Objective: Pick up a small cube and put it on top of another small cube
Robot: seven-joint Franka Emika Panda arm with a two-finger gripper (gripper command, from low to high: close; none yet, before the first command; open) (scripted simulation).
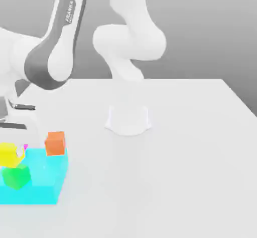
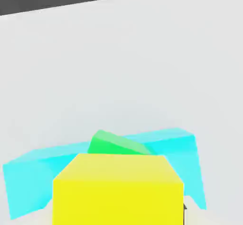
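At the far left of the exterior view, in the lower part of the frame, the yellow cube [image 1: 10, 153] sits raised above the flat cyan block [image 1: 37, 182], just under the robot's hand at the frame edge. In the hand view the yellow cube [image 2: 117, 191] looms close at the bottom centre, square to the camera, which suggests it is carried in the gripper; whether the fingers are actually closed on it I cannot tell.

It appears to be held off the surface so it can travel over the other pieces. Directly beneath it in the exterior view lies the green cube [image 1: 16, 176], tilted on the cyan block, a likely target, though its slant could make stacking awkward. A sliver of magenta [image 1: 25, 146] peeks beside the yellow cube. Further right, the orange cube [image 1: 55, 143] rests on the cyan block's far corner, near enough to be clipped. The white table [image 1: 175, 172] stretches to the right.
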